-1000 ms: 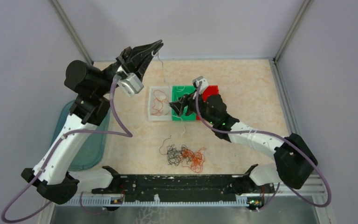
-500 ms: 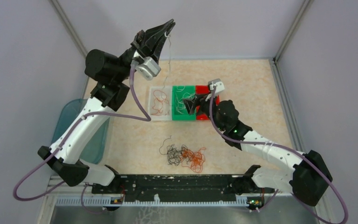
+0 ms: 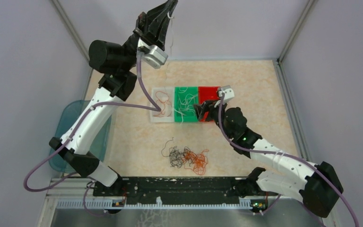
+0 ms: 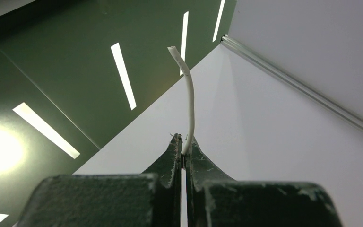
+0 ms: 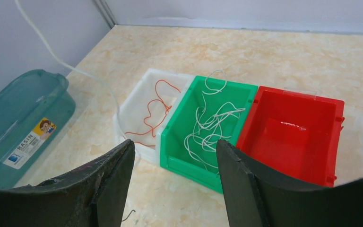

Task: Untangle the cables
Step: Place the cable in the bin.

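Overhead, arm raised, the left fingers (image 4: 169,163) pinch a white cable (image 4: 190,109), its tip beyond them clear only wrist-side; the right fingers (image 5: 108,184) spread, seemingly lower.

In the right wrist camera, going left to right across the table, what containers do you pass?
Teal basin → white bin with an orange cable → green bin with white cables → red bin.
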Tool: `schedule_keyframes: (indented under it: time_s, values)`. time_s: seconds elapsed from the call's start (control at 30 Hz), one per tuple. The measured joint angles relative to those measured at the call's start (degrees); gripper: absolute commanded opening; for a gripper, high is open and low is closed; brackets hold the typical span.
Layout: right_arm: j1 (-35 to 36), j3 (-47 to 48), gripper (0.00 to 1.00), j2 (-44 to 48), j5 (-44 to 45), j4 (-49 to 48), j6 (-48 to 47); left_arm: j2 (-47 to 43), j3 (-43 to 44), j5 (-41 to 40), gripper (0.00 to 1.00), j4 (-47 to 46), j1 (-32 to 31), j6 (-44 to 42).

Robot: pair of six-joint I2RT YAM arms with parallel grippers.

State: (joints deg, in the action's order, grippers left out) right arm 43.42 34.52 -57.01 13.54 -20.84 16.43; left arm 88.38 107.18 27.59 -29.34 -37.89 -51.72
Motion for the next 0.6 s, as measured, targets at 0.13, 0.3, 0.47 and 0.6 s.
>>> schedule_keyframes:
  time_s: [0.13,0.3,0.47,0.6]
  values:
    - [0.0,-0.46,0.64,0.74,0.57,1.18,-0.15,1.55,1.62,-0.04,0.0,-0.7,0.0,-0.46]
    - [0.0,-0.98,0.64,1.49,1.01,1.42,-0.15,2.62,2.25,-0.2,0.0,-1.25,0.0,-0.9]
    - [0.0,-1.88,0.62,2.34,1.95,1.84,-0.11,3.17,2.14,-0.2,0.0,-2.43,0.0,-1.07]
    - [0.0,-2.8,0.62,2.82,2.38,1.92,0.07,3.82,1.31,-0.17,0.0,-3.65,0.0,-1.86]
